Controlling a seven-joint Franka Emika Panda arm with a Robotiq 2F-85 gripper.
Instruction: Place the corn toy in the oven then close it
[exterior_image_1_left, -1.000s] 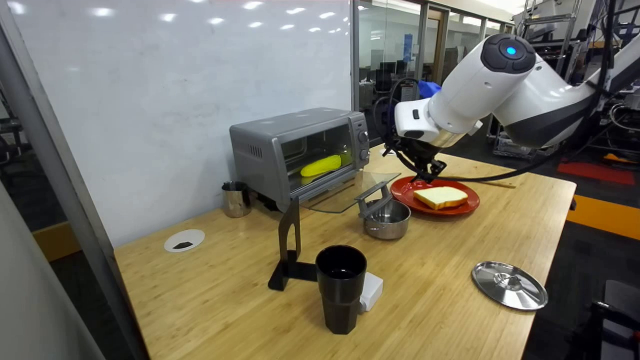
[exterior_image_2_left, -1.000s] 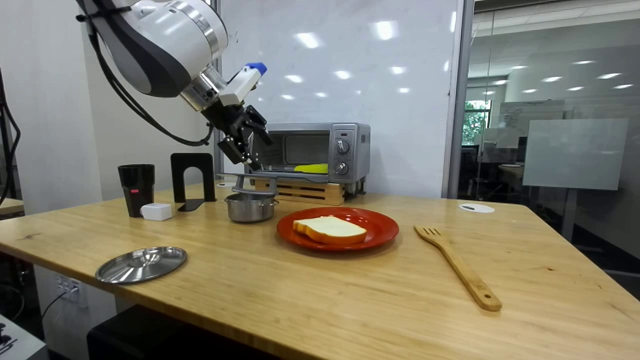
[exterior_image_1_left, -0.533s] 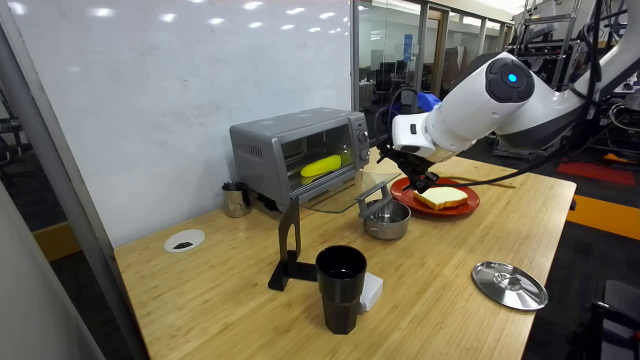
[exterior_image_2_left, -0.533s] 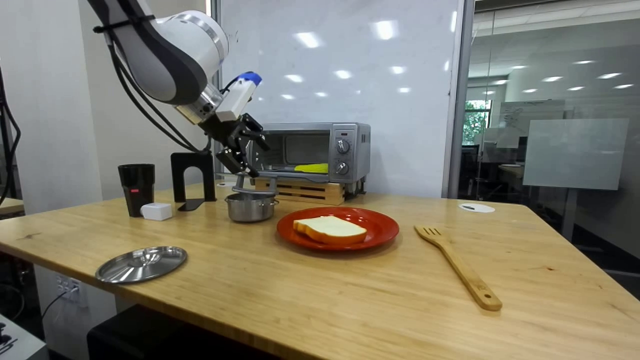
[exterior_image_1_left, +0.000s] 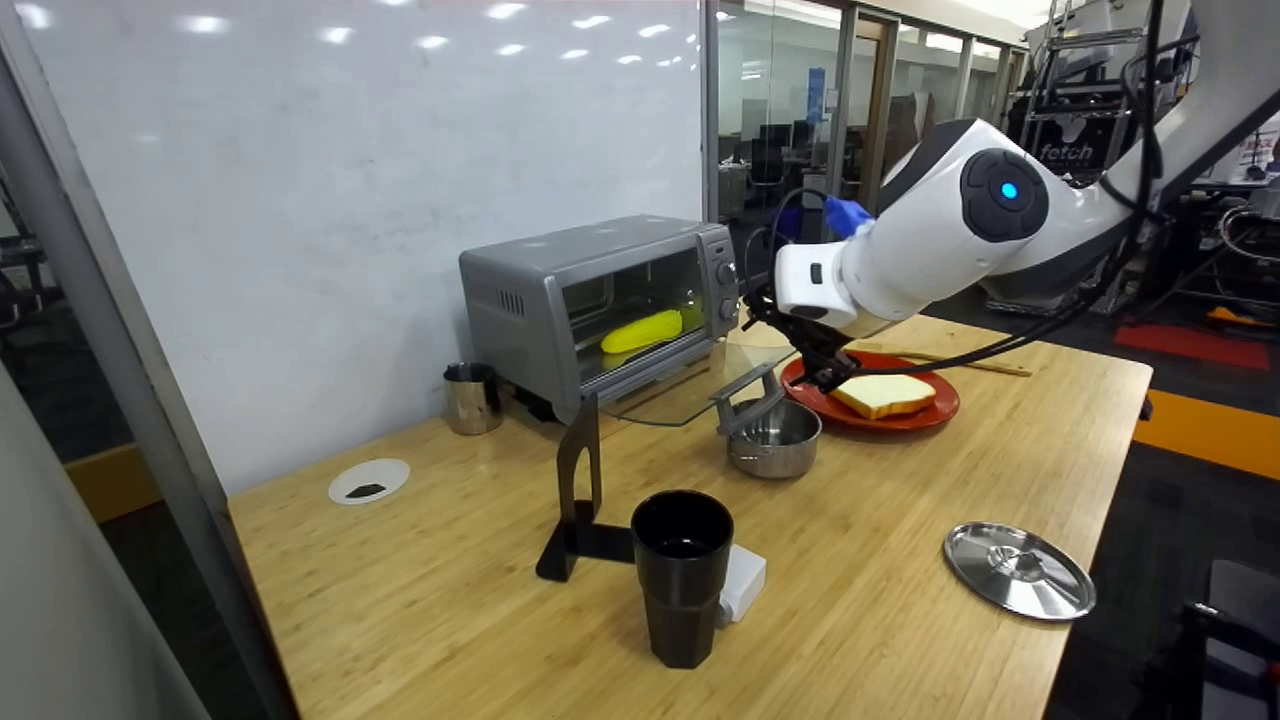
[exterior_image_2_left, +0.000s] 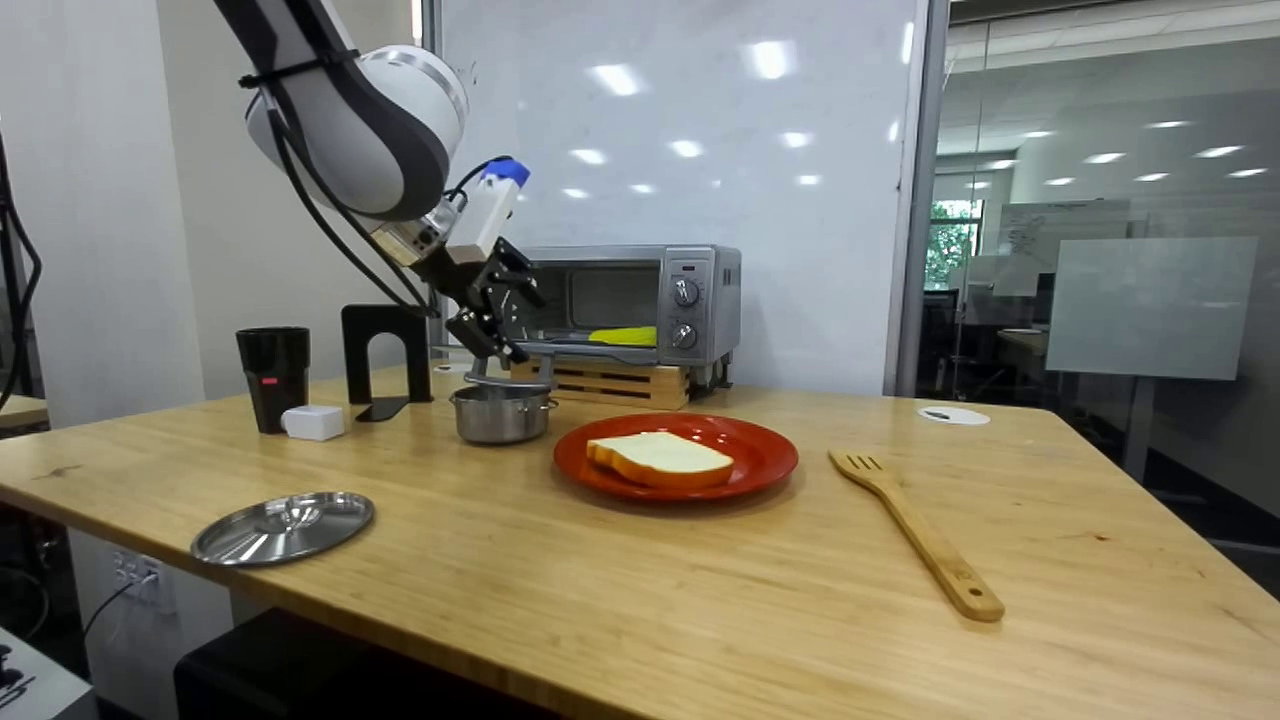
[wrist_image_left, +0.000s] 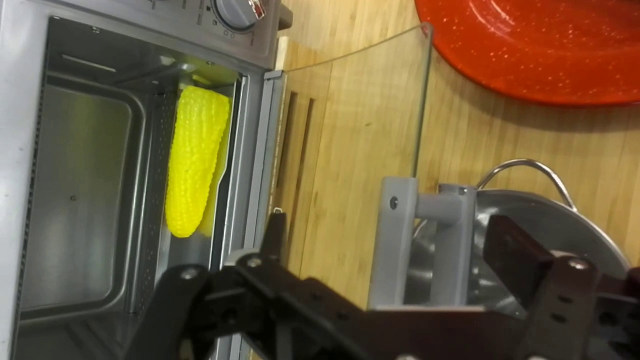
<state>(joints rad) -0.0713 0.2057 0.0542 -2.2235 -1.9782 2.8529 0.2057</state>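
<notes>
Bright yellow, the corn toy (wrist_image_left: 196, 160) is seen lying inside the oven (exterior_image_1_left: 590, 245), close to the front opening and toward the knobs (exterior_image_2_left: 685, 293). The glass door (wrist_image_left: 365, 115) is lowered, and its grey handle (wrist_image_left: 395, 240) is set above the steel pot (exterior_image_1_left: 772, 458). Near that handle the gripper (wrist_image_left: 387, 232) is positioned, its jaws spread wide and released; in the wrist view the handle is framed between them, though whether it is touched cannot be told from these angles. A bread slice (exterior_image_2_left: 660, 458) is borne by the red plate (exterior_image_2_left: 765, 458), near the pot. On the table (exterior_image_2_left: 700, 590), a wooden fork (exterior_image_2_left: 925, 535) is laid beside the plate, while a metal lid (exterior_image_1_left: 1018, 570) and a black cup (exterior_image_1_left: 682, 590) are placed well apart from it.
</notes>
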